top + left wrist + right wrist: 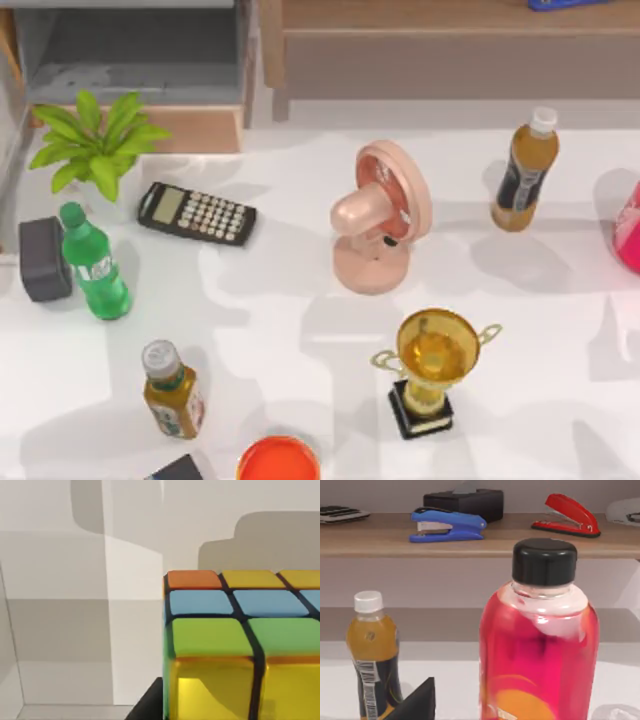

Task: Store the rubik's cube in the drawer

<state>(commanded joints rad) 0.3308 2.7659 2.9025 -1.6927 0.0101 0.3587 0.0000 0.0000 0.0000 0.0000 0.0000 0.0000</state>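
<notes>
The rubik's cube (240, 645) sits very close in the left wrist view, showing orange, yellow, blue and green tiles with dark grid lines. My left gripper (150, 705) shows as a dark tip beside the cube and isn't holding it. Pale grey flat surfaces lie behind the cube. The drawer (190, 128) stands pulled out at the table's back left, with a grey inside and a tan front panel. My right gripper (417, 702) hangs low beside a pink bottle (537, 645) at the right edge.
A pink fan (378, 215) and a gold trophy (432, 370) occupy the middle. A calculator (197, 213), green bottle (95, 265), plant (95, 140) and black box (44, 258) crowd the left. Tea bottles (525, 170) (172, 392) and an orange bowl (278, 460) stand around. The shelf (470, 535) carries staplers.
</notes>
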